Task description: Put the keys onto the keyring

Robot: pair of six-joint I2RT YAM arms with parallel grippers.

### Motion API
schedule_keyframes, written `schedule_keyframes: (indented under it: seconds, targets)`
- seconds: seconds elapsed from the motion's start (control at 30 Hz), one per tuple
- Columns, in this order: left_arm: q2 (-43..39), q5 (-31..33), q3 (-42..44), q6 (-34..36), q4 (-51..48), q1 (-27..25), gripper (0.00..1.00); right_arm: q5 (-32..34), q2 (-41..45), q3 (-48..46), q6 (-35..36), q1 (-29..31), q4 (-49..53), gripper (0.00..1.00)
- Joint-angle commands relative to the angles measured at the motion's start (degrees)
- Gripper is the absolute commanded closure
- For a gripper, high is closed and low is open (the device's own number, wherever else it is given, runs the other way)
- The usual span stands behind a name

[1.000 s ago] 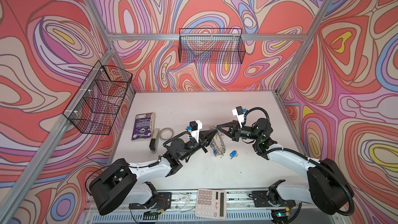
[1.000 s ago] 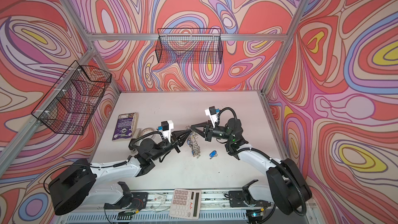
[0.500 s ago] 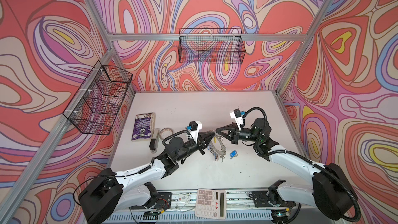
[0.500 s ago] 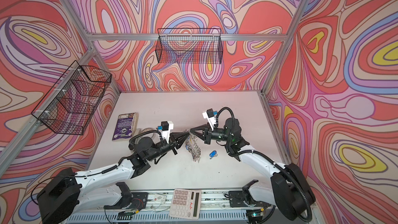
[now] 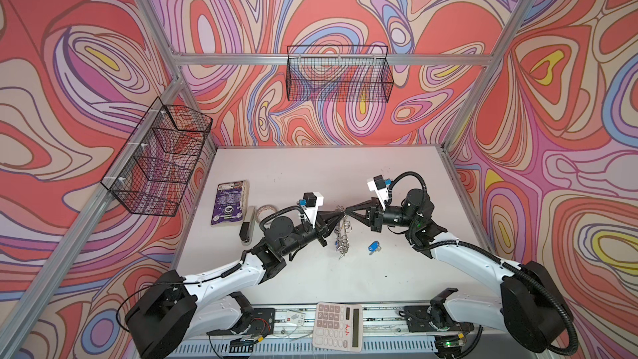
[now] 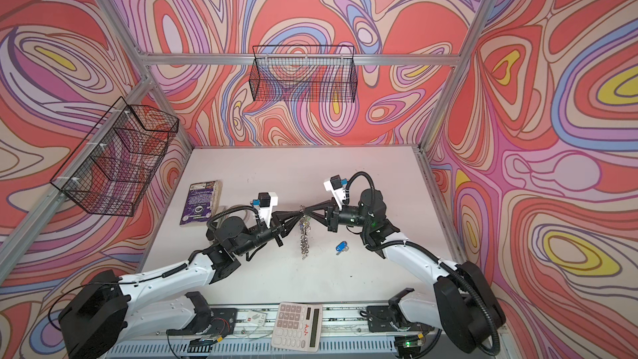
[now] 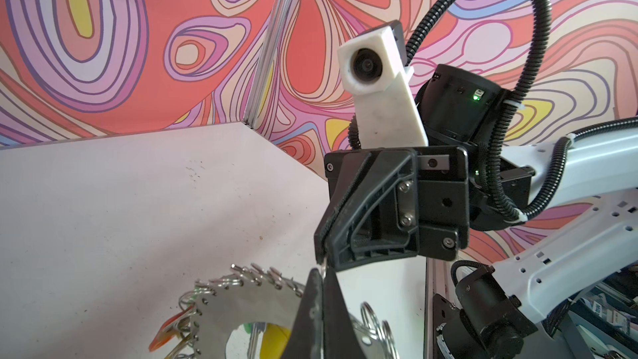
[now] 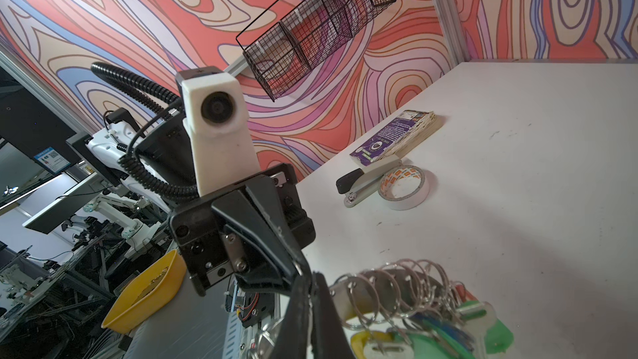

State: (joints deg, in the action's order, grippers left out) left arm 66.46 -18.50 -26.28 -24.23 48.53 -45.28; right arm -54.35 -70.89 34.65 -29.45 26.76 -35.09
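Above the middle of the white table my two grippers meet tip to tip. The left gripper and the right gripper are both shut on the top rim of the keyring, which hangs edge-on beneath them in both top views. In the left wrist view its flat grey disc passes behind my shut fingers. The right wrist view shows its split rings carrying keys with green and yellow tags. Whether the grip is on the disc or a split ring is unclear. One blue-tagged key lies loose on the table.
A purple book, a stapler and a tape roll lie on the table's left part. A calculator sits on the front rail. Wire baskets hang on the left wall and the back wall.
Both grippers have stayed together at the keyring with only small shifts. The left arm's lower part has swung a little, and the hanging keyring now shows more edge-on.
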Motion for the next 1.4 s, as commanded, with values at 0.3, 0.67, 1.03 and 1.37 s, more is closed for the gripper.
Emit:
schedule_keyframes:
  seconds: [0.3, 0.67, 1.03, 1.37]
  targets:
    - [0.24, 0.5, 0.97, -0.7, 7.32, 0.04, 1.0, 4.63, 2.87, 0.56, 0.56, -0.57, 1.13, 0.8]
    - [6.7, -1.65, 4.46, 0.64, 26.55, -0.24, 1.0, 13.5, 7.59, -4.66, 0.54, -2.29, 1.12, 0.49]
    - [9.4, -2.5, 3.88, 17.67, 26.61, -2.08, 1.0, 24.05, 12.26, -9.97, -1.96, -3.11, 5.36, 0.4]
    - [10.32, -2.27, 3.87, 26.79, 26.54, -4.22, 1.0, 36.02, 23.27, -11.07, -3.87, -3.27, 22.67, 0.41]
